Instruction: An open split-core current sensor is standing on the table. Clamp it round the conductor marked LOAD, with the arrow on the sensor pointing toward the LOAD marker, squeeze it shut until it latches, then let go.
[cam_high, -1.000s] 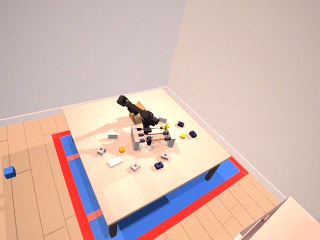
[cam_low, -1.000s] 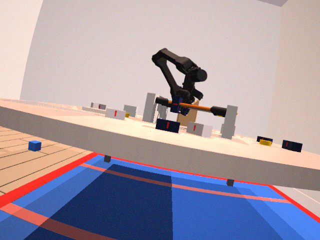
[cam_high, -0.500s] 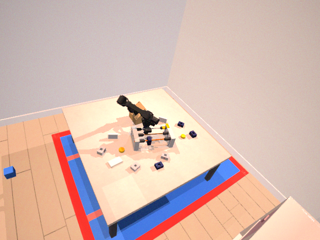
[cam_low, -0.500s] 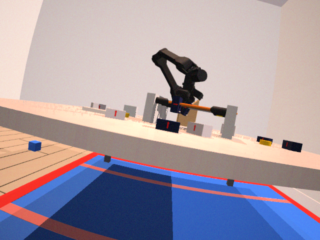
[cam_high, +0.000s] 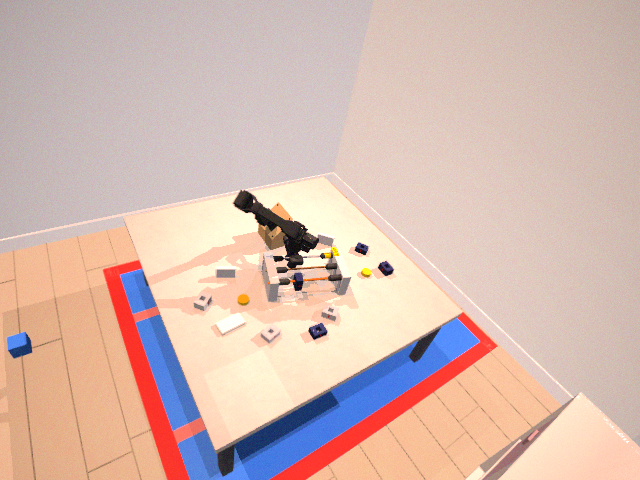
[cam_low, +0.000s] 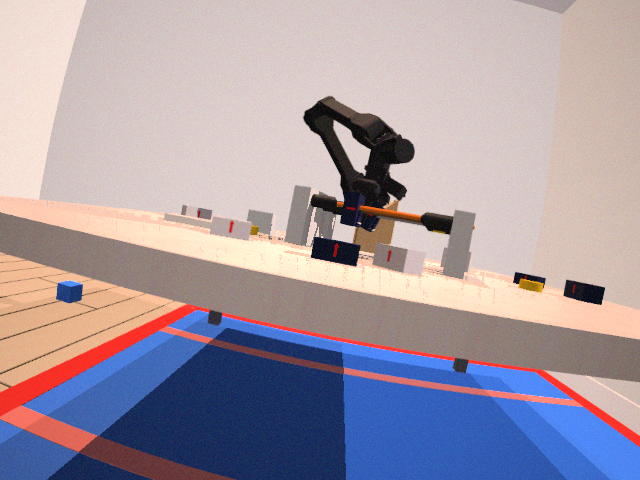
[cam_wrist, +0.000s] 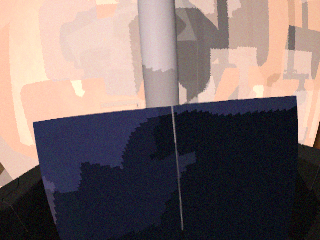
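Note:
My gripper reaches down into the grey rack and is shut on the navy split-core sensor. In the wrist view the sensor fills the lower half. A thin seam runs down its middle, and a grey conductor runs out from under its top edge. This back rod ends at a yellow marker. Two orange conductors lie in front of it. A navy block shows on the front one; I cannot tell whether it is the held sensor.
A cardboard box stands behind the rack. Loose navy blocks, grey blocks, a white slab, an orange disc and a yellow disc lie around the rack.

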